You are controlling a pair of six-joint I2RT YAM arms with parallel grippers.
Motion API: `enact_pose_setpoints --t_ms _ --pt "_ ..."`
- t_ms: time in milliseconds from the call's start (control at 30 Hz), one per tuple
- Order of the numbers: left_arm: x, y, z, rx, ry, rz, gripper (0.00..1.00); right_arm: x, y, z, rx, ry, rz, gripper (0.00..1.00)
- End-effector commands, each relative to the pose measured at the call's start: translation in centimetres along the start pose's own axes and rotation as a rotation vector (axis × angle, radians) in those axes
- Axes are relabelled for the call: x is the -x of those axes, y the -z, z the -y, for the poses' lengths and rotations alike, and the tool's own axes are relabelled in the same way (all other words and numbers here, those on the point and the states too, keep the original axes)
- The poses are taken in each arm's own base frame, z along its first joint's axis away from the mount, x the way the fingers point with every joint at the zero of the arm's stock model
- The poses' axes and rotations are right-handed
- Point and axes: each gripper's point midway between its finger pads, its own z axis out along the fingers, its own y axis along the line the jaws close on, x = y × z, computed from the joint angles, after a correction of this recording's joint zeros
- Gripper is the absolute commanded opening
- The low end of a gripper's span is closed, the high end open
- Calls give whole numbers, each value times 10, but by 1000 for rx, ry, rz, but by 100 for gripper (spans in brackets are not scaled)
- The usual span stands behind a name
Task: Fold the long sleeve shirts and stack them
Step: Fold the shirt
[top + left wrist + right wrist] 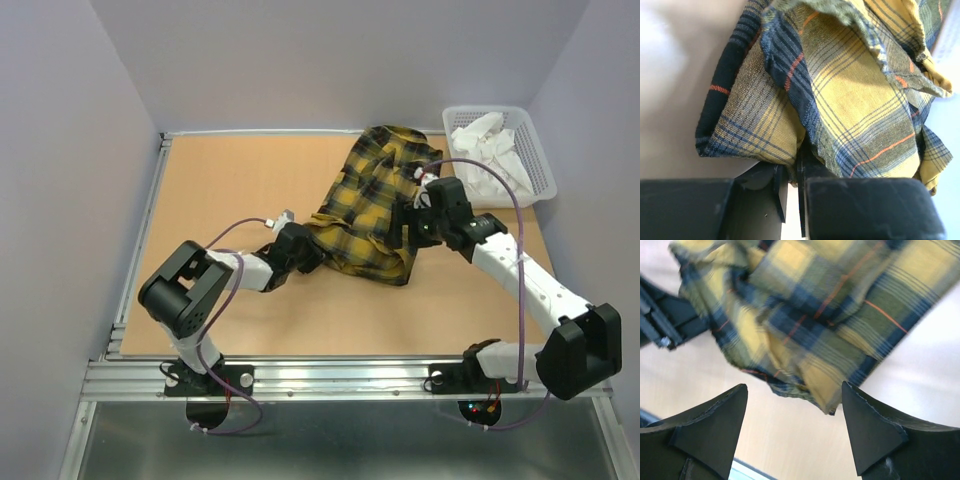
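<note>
While the left gripper [303,250] is clamped on the 8 o'clock hem of the plaid shirt [365,205], crumpled toward 1 o'clock on the table [230,190], the right gripper [794,390] hovers at its 3 o'clock edge, fingers apart.

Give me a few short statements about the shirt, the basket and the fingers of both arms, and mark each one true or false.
1. The plaid shirt lies neatly folded. False: it lies crumpled on the table.
2. The right fingers are wide apart, with no cloth between them. True.
3. The white basket is empty. False: it holds white items.
4. The left fingers are closed on an edge of the shirt. True.
</note>
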Motion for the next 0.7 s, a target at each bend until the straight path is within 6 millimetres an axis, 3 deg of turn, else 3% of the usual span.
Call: enact_pose_setpoints --t_ms 0,233,333,467,500,567,667 --pt "12 34 -33 148 -150 42 10 -22 -4 -39 80 131 -42 80" --pt "46 97 -73 306 -316 109 10 -56 -18 -93 94 325 -82 81" --pt "69 115 -86 334 -315 136 17 -71 -26 -107 90 389 -100 81" --pt "84 122 -86 339 -299 139 41 -80 -30 -119 100 426 -108 81" --pt "83 123 -86 343 -305 122 56 -77 -29 -122 109 423 -100 81" --pt "86 126 -79 343 -308 106 75 -76 -28 -129 130 440 -90 81" --pt "92 135 -71 361 -304 103 89 -78 -26 -137 151 484 -86 82"
